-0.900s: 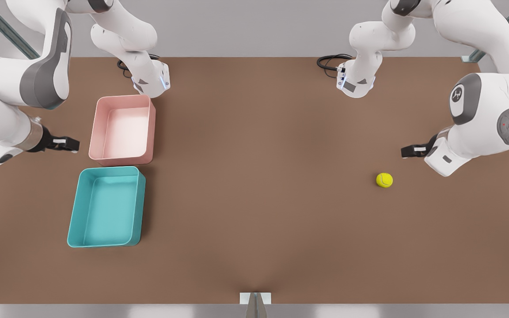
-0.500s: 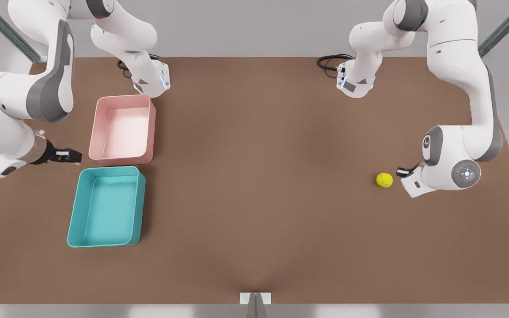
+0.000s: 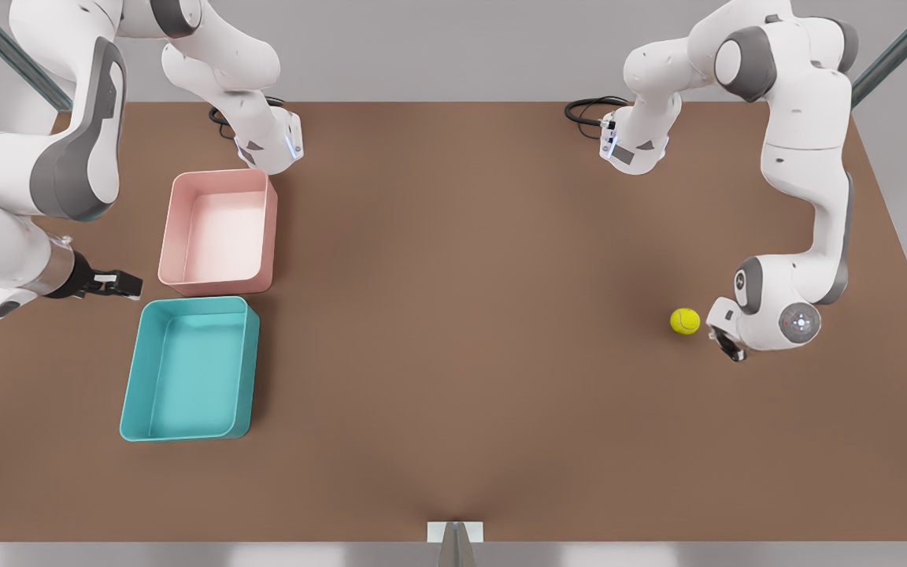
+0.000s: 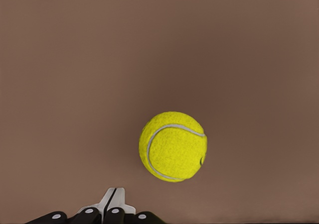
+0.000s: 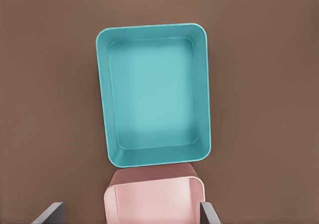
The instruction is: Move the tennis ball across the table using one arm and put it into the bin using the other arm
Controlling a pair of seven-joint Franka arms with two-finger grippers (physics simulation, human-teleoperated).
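Observation:
The tennis ball (image 3: 685, 320) rests on the brown table (image 3: 461, 315) toward the front view's right. My left gripper (image 3: 727, 345) hangs low just beside it on the front view's right, not touching it. The left wrist view shows the tennis ball (image 4: 173, 146) close ahead of the left gripper (image 4: 112, 200), whose fingers are shut together with nothing between them. The teal bin (image 3: 190, 368) lies at the front view's left. My right gripper (image 3: 121, 283) waits just beyond the bin's far left corner. In the right wrist view the bin (image 5: 154, 94) lies below, and the fingertips (image 5: 51, 213) stand wide open.
A pink tray (image 3: 219, 231) sits directly behind the teal bin, nearly touching it, and appears as the pink tray (image 5: 154, 199) in the right wrist view. The two arm bases (image 3: 268, 146) stand at the table's far edge. Bare tabletop stretches between ball and bins.
My left arm has swung down and toward the ball, bringing its gripper from above and behind to low beside it. The right gripper has drifted slightly nearer the teal bin. The ball has not moved.

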